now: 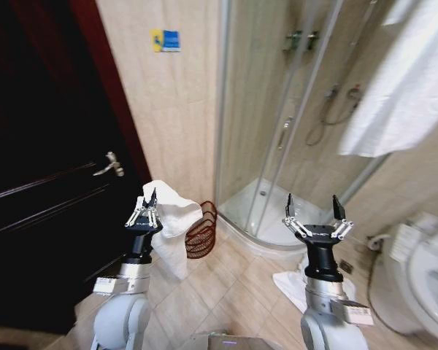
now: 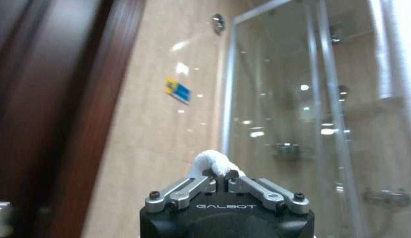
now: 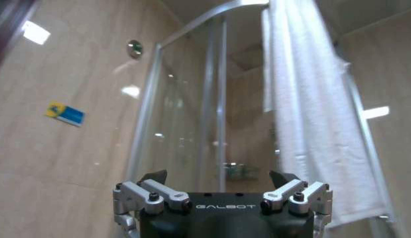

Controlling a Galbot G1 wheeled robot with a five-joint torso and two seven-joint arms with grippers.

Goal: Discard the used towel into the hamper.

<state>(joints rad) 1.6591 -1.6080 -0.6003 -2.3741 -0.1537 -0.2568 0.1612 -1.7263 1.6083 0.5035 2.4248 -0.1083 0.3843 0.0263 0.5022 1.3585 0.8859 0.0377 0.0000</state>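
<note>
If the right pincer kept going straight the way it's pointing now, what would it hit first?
Probably the glass shower enclosure. The right pincer, open and empty, points up toward its curved glass, with the hanging white towel just beside that line. Depth is unclear, so the towel could come first.

I'm in a bathroom walled in glossy beige tile [image 1: 179,109], with a small blue-and-yellow sticker [image 1: 166,40] high up. A dark wooden door [image 1: 44,160] with a metal lever handle [image 1: 109,165] stands on my left. Ahead is a curved glass shower enclosure [image 1: 292,109]. The floor [image 1: 226,284] is beige tile; a white toilet [image 1: 423,277] sits at right.
</note>
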